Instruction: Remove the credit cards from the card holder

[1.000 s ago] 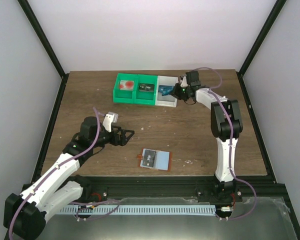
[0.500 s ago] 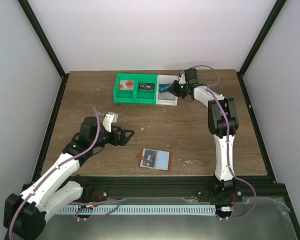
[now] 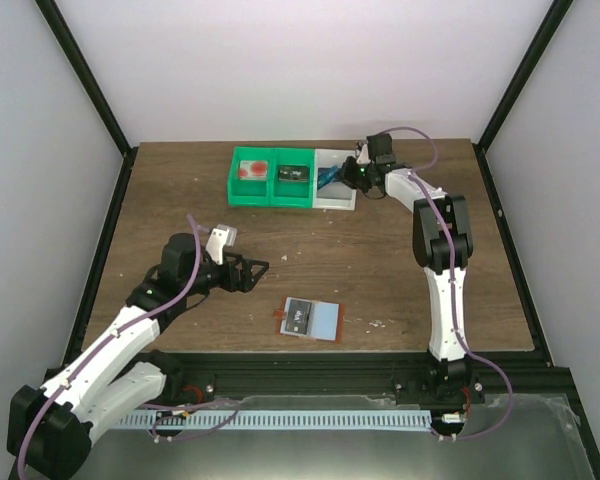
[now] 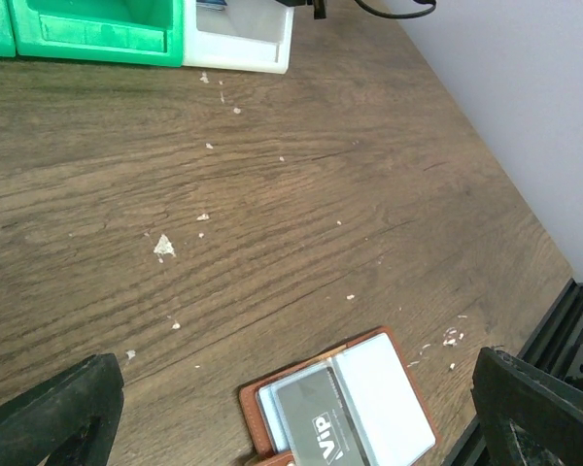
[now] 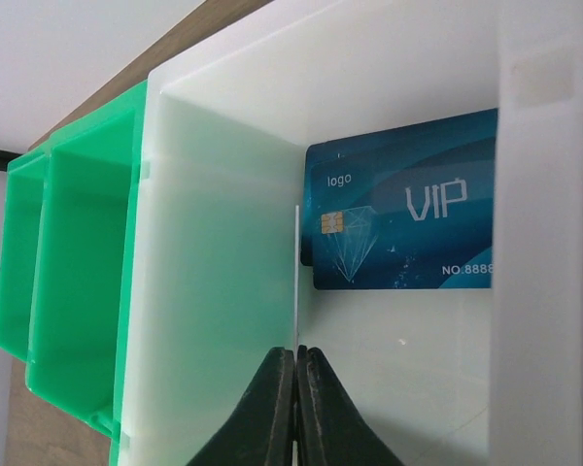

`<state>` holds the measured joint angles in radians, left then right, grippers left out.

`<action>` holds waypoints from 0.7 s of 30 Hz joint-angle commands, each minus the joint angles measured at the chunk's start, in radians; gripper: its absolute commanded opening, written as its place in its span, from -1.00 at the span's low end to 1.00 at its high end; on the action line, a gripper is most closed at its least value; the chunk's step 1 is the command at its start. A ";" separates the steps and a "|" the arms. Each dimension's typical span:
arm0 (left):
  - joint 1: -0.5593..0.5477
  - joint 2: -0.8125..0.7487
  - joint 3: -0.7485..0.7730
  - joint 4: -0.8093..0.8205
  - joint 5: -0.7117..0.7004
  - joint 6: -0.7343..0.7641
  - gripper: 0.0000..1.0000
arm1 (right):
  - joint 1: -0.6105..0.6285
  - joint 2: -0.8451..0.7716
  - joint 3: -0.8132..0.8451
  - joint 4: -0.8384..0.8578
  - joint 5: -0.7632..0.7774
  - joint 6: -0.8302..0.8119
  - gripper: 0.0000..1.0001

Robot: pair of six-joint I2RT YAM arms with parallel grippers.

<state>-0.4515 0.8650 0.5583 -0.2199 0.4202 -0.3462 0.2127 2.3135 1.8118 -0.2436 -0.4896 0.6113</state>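
the white bin (image 5: pixel 223 243) holds a blue card (image 5: pixel 408 228) reading "logo", "vip", "no.8888". the right claw (image 5: pixel 296 361) is clenched on a thin card (image 5: pixel 297 282), edge-on, at that bin. the left wrist view lets "vip" be read on the grey card (image 4: pixel 316 422) in the open card holder (image 4: pixel 394 388), far from the bin. the left claw (image 3: pixel 258 272) is released.
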 commanded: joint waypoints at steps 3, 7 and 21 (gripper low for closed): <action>-0.010 0.002 -0.001 -0.001 0.000 0.005 1.00 | -0.001 0.009 0.029 0.011 0.052 0.038 -0.99; -0.017 0.005 0.000 -0.002 -0.003 0.006 1.00 | -0.001 -0.024 -0.013 0.072 0.064 0.064 -0.99; -0.043 0.019 0.002 -0.007 -0.007 0.005 1.00 | -0.002 0.039 0.023 0.102 0.068 0.078 -0.97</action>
<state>-0.4843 0.8818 0.5583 -0.2218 0.4194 -0.3462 0.2127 2.3177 1.8072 -0.1722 -0.4259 0.6796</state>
